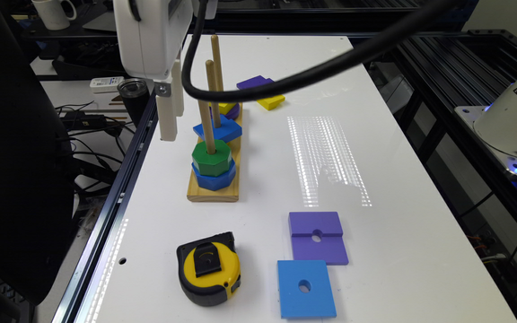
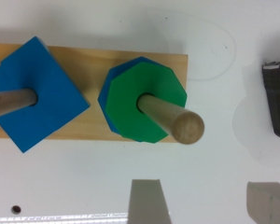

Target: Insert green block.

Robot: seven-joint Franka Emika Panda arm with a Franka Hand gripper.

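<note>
A white table point(image 1: 375, 134) fills most of the exterior view, with black metal framing along its edges, cables and a white mug point(image 1: 54, 12) in the clutter beyond it, and a patch of striped light reflected on its bare middle. A thick black cable point(image 1: 330, 63) sags across the scene in front of the pegs.

On the table stands a wooden base point(image 1: 213, 190) with three upright pegs. The green block point(image 1: 211, 158) sits threaded on the nearest peg point(image 1: 209, 107), resting on top of a blue octagon point(image 1: 213, 179). The gripper point(image 1: 171, 112) hangs above the table just beside that peg, toward the exterior view's left, higher than the block and not touching it. In the wrist view its fingers point(image 2: 147, 203) are spread apart with nothing between them, and the green block point(image 2: 144, 105) lies apart from them.

A blue square point(image 1: 218, 129) sits on the middle peg. Nearer the camera lie a purple square point(image 1: 317, 237), a blue square tile point(image 1: 305, 289) and a yellow-and-black tape measure point(image 1: 209, 273). Purple and yellow pieces point(image 1: 263, 92) lie past the base.
</note>
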